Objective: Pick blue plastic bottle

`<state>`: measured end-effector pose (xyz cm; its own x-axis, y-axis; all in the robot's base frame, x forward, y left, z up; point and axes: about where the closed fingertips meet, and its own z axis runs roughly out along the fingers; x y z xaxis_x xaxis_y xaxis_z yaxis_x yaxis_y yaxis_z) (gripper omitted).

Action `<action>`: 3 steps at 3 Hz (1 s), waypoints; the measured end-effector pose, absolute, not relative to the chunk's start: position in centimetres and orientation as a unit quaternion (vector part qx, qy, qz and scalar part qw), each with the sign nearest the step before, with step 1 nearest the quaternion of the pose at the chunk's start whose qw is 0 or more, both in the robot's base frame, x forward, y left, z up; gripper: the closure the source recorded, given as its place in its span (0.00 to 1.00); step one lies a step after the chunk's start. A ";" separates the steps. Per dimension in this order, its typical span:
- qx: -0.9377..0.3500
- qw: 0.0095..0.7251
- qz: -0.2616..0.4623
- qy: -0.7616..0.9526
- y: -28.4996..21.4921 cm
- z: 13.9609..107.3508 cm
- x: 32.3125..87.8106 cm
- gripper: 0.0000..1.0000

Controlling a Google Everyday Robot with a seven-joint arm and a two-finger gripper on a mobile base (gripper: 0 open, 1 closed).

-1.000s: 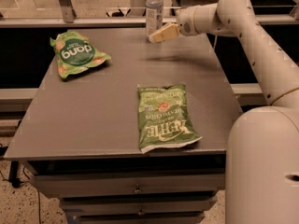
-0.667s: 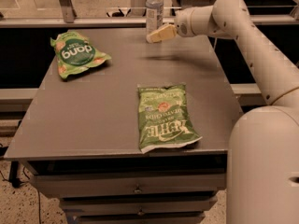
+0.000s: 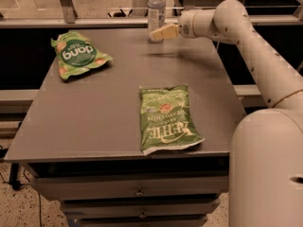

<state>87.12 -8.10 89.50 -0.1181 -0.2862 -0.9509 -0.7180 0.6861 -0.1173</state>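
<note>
Upper middle of the frame: blue plastic bottle, upright at the far edge of the table. White cap on top, pale label band round the middle, clear bluish body.

Just right of the bottle and low down: gripper, pale yellow, pointing left, tip overlapping the lower part of the bottle. Touching it or merely in front of it: impossible to tell. Released, clenched or grasping: likewise impossible to tell from this view.

Behind the gripper, a round cream wrist joint. Then the arm, sloping down along the right side of the frame to the bulky cream base in the lower right corner.

On the grey tabletop, two snack bags, well apart from each other and from the bottle. Upper left: crumpled green bag with white lettering, lying flat near the left rim. Centre, slightly right: flat green bag, lettering upside down, lower end near the front edge of the table, partly level with the base on the right.

Below the tabletop, along the bottom of the frame: drawers with small metal pulls. Beyond the table, across the top of the frame: a pale ledge. Lower left corner: a patch of speckled floor beside a dark table leg.
</note>
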 end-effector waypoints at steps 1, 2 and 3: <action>-0.341 0.572 0.188 0.722 -8.3 89.6 88.1 0.00; -0.344 0.575 0.189 0.718 -7.7 89.9 88.9 0.00; -0.355 0.574 0.195 0.711 -6.3 90.3 89.5 0.00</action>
